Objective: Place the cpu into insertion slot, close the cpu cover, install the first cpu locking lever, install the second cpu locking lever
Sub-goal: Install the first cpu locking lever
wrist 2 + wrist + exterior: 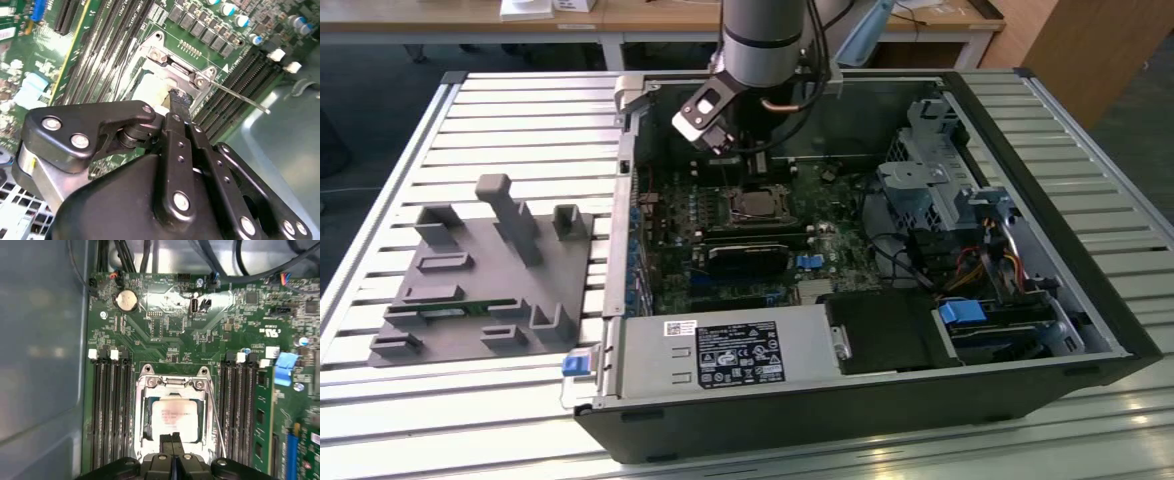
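The cpu (172,412) lies flat in the insertion slot (146,427) on the green board, its pale metal top showing. The cpu cover (172,385) is down around it, a silver frame with two screws along one edge. A thin locking lever (216,425) runs along one side of the socket; in the second wrist view this lever (240,97) sticks out free over the memory slots. My gripper (172,440) hovers over the edge of the socket, fingers pressed together with nothing between them. In the exterior view the gripper (736,150) hangs just above the socket (755,205).
Long black memory slots (107,410) flank the socket on both sides. The open computer case (1067,230) has metal walls, a drive cage and cables at the exterior view's right. A grey fixture block (487,270) stands on the slatted table at the exterior view's left.
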Robot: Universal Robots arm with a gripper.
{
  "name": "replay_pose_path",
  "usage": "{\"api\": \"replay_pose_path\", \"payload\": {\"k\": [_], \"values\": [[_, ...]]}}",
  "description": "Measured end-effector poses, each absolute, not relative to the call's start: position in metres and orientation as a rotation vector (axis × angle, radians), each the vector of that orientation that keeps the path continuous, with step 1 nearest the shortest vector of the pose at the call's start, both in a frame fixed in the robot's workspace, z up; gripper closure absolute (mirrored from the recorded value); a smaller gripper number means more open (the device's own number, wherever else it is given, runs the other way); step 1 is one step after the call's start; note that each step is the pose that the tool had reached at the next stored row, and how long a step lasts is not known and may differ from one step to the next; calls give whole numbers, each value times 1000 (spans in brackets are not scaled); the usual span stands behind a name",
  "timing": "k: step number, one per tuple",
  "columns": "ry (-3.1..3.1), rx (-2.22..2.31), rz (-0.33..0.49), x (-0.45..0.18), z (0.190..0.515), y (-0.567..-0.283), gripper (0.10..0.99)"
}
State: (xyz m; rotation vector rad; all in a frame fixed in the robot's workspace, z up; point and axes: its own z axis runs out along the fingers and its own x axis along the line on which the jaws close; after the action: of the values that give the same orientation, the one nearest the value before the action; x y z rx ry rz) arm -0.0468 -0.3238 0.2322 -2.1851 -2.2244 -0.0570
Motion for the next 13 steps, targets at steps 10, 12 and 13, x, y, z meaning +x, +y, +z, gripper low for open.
{"api": "replay_pose_path", "payload": {"k": [10, 12, 13], "values": [[-2224, -2185, -57, -47, 273, -324, 984], [-2224, -2185, -57, -47, 280, -324, 984], [-2224, -2185, -57, -47, 282, -324, 984]]}}
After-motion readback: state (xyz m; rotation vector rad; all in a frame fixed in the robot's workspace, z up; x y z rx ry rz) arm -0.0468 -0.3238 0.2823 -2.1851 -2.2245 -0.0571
